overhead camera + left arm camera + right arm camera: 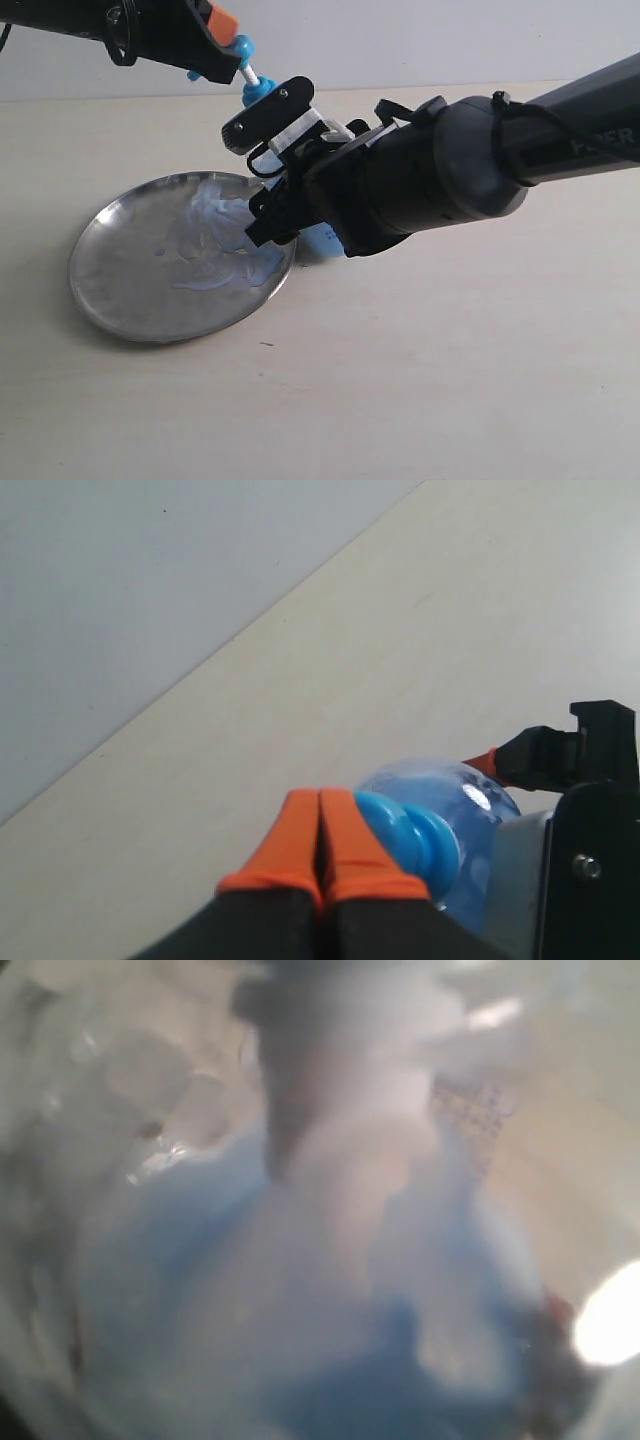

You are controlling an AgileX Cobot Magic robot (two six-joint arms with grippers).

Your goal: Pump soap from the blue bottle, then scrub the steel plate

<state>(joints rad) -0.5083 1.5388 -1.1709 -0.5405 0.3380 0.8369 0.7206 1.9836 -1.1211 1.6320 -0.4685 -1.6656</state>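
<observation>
The blue bottle (pixel 322 242) stands just right of the steel plate (pixel 120 270), mostly hidden behind my right arm. My right gripper (pixel 268 170) is closed around its body; one of that gripper's orange fingertips (pixel 487 763) lies against the bottle's clear shoulder (pixel 470 800). The right wrist view is filled by a blurred close-up of the bottle (pixel 300 1290). My left gripper (pixel 320 820) is shut, with its orange tips touching the blue pump head (pixel 410 840) from above (pixel 225 22). Pale soap (pixel 215 225) is smeared over the right half of the plate.
A beige tabletop (pixel 450 380) stretches around the plate, with a pale wall (pixel 400 40) behind. My right arm (pixel 480 160) crosses the scene from the right, low over the table.
</observation>
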